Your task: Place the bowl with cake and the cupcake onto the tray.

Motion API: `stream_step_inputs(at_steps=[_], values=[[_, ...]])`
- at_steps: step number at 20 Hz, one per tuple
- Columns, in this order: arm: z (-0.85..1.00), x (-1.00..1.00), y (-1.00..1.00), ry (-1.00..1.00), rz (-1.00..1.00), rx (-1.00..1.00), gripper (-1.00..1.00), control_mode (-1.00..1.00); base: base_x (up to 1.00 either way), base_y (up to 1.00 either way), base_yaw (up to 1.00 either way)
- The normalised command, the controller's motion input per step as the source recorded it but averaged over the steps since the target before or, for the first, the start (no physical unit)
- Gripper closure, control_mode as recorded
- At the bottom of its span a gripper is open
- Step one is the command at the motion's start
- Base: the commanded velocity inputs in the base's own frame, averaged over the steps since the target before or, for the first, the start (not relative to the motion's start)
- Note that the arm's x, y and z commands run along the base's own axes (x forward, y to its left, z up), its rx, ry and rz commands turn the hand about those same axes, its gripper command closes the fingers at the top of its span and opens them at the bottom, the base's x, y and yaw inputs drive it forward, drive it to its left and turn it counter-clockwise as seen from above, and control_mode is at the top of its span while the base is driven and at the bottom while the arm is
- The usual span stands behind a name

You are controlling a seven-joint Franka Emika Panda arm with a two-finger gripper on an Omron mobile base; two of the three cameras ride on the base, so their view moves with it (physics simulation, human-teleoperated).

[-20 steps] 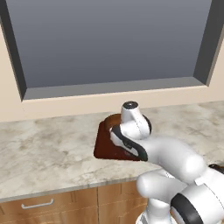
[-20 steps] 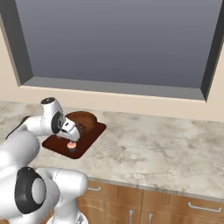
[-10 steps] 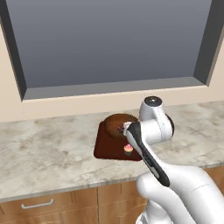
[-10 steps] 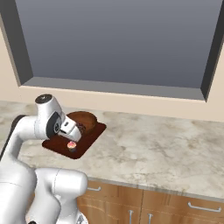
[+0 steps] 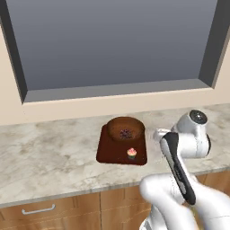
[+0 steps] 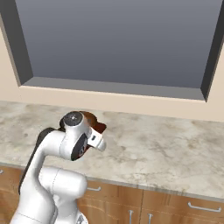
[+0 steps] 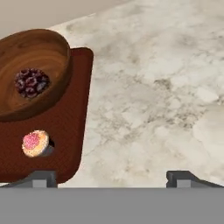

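The bowl with cake (image 5: 125,130) sits on the tray (image 5: 108,152) — the cupcake (image 5: 131,153) just in front, seemingly apart. The gripper (image 7: 111,177) hangs spread wide and empty over the marble counter (image 5: 49,152).

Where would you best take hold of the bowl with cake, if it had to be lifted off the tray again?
Grip the bowl with cake by its rim, from above, on the side away from the cupcake. The thin, upright wall fits between open fingers, and the cake sits at the centre, clear of the rim.
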Motion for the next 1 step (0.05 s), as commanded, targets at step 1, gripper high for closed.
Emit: stream_step_inputs(at_steps=[1], values=[[0.16, 0.00, -0.90, -0.09, 0.01, 0.12, -1.00, -1.00, 0.00, 0.00, 0.00]])
